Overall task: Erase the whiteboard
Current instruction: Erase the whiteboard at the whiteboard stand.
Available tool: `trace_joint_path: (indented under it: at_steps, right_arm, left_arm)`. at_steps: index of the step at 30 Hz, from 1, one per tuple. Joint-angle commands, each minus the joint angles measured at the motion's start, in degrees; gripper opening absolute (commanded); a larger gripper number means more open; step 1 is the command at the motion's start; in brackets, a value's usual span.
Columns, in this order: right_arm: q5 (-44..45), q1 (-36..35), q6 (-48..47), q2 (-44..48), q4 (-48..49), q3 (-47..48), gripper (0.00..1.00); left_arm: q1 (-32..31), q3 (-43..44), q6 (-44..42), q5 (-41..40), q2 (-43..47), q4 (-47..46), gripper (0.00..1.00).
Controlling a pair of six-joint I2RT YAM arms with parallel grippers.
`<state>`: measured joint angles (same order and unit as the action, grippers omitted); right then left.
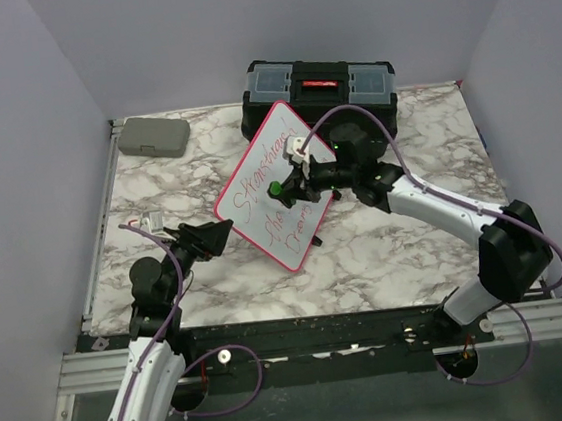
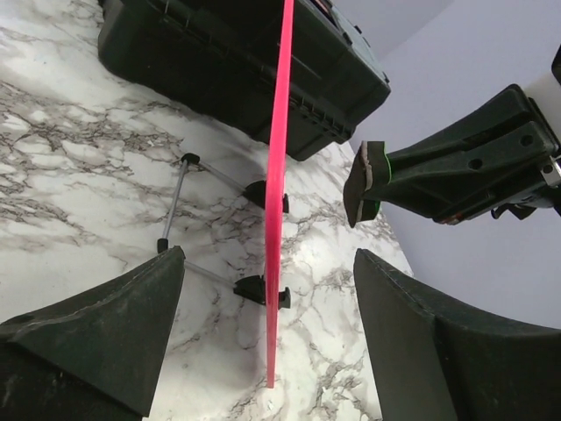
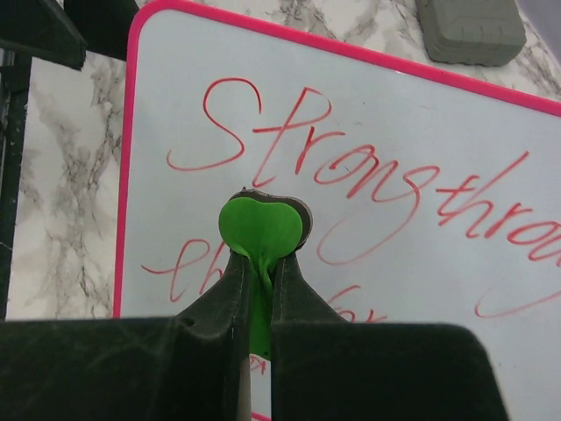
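The whiteboard (image 1: pixel 261 208) stands tilted on small black feet (image 2: pixel 260 288) at mid-table, pink-framed, with red handwriting across its face (image 3: pixel 394 114). My right gripper (image 3: pixel 260 263) is shut on a green heart-shaped eraser (image 3: pixel 260 230) with a dark felt pad, held in front of the written face. In the left wrist view the pad (image 2: pixel 361 182) stands a short gap off the board. My left gripper (image 2: pixel 270 259) is open and straddles the board's pink edge (image 2: pixel 279 158), with a gap on both sides. From above, it (image 1: pixel 218 235) sits at the board's lower-left corner.
A black toolbox (image 1: pixel 319 91) stands right behind the whiteboard, close to its top corner. A small grey case (image 1: pixel 155 136) lies at the back left. A thin wire stand (image 2: pixel 175 202) props the board from behind. Walls enclose the table on three sides.
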<state>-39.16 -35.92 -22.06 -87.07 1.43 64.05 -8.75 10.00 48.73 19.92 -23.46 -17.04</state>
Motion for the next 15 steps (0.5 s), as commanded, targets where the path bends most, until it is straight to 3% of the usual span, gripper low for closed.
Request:
trace_joint_path:
  at_steps: [1, 7, 15]
  right_arm:
    - [6.4, -3.4, 2.3, -3.1, 1.7, 4.2, 0.01]
    - [10.6, -6.2, 3.7, -5.0, -0.6, 7.2, 0.01]
    - [12.7, -9.7, 2.7, -7.2, -2.7, 9.6, 0.01]
  left_arm:
    - [-0.5, 1.9, 0.8, -1.3, -2.3, -0.1, 0.75]
    - [-1.7, 2.7, 0.9, -2.5, -4.9, -1.8, 0.69]
    - [-2.6, 4.5, -1.3, -4.9, -5.9, -0.6, 0.53]
